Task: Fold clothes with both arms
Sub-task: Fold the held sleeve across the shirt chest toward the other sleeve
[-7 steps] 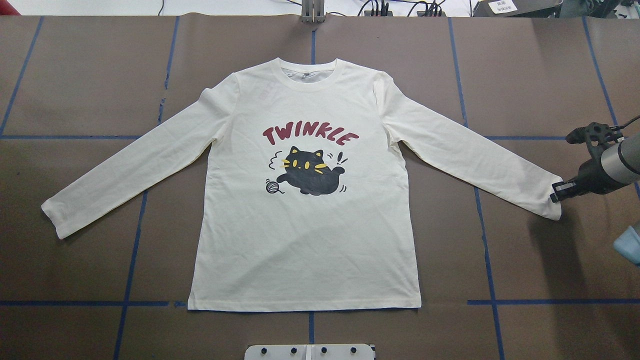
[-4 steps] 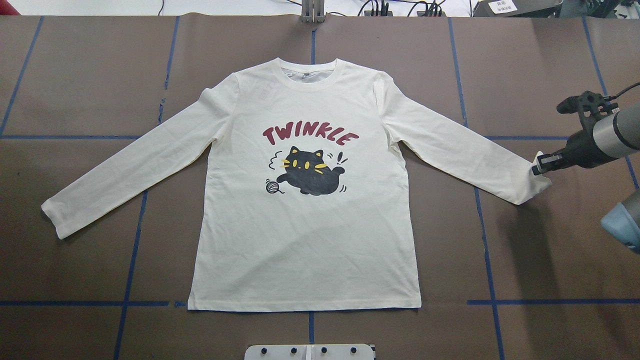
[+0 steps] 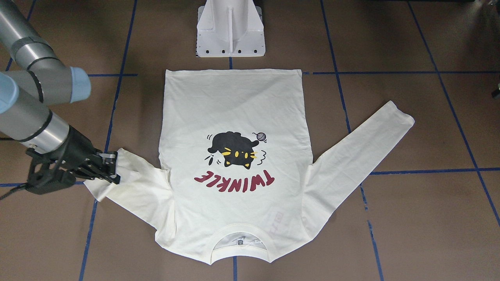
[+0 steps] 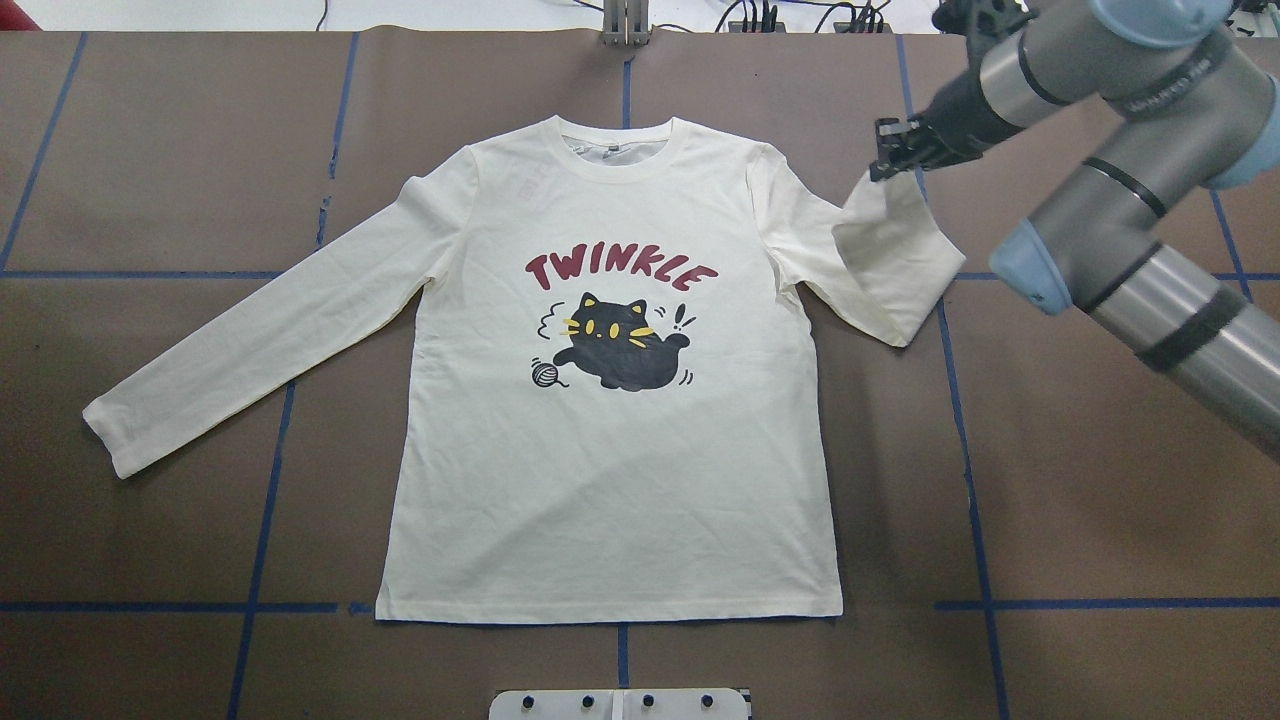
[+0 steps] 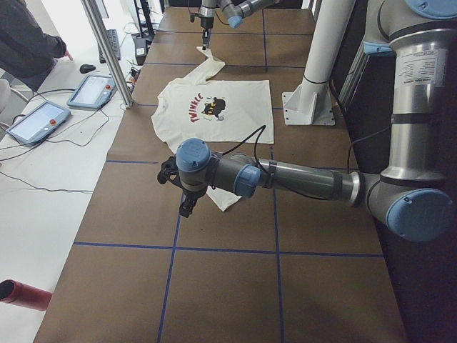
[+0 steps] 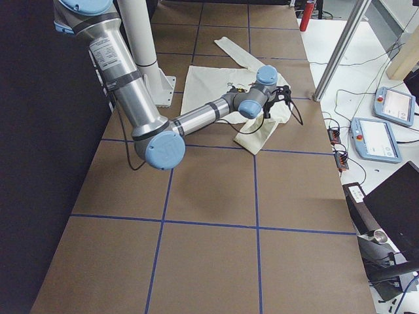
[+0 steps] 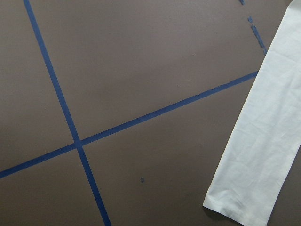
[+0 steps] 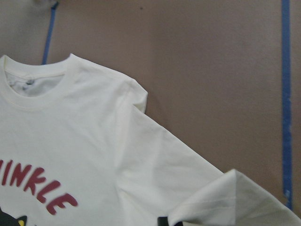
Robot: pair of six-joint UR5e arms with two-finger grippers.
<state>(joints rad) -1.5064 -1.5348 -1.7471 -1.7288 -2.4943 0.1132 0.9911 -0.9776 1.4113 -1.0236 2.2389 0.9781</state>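
Moved since earlier: right arm (image 4: 1130, 190) has swung from the bench's right edge toward its far side. It has carried the right sleeve (image 4: 890, 255) up and inward by the cuff, so the sleeve doubles back near the shoulder. The rest of the shirt (image 4: 610, 480) lies as before.
Overhead view: right jaws are clenched on the cuff, raised over the brown bench (image 4: 150, 150) just beside the shirt's right shoulder. The sleeve hangs from them in a fold. The body lies flat, print up, collar away from the robot. The left sleeve (image 4: 250, 340) is stretched flat.
Front-facing view: right jaws pinch the cuff edge, with the sleeve bunched between them and the body. The white pedestal (image 3: 230, 31) stands just beyond the hem.
Exterior left view: left arm (image 5: 300, 179) is high over the bench, its left jaws pointing down near the left cuff. I cannot tell whether they are released or clenched.
Exterior right view: right arm reaches over the sleeve, with fabric draped below its wrist.
Left wrist view: left cuff lies flat on the bench beside blue tape lines (image 7: 61, 99).
Right wrist view: collar, shoulder and red letters show, with the lifted cuff at the bottom edge.
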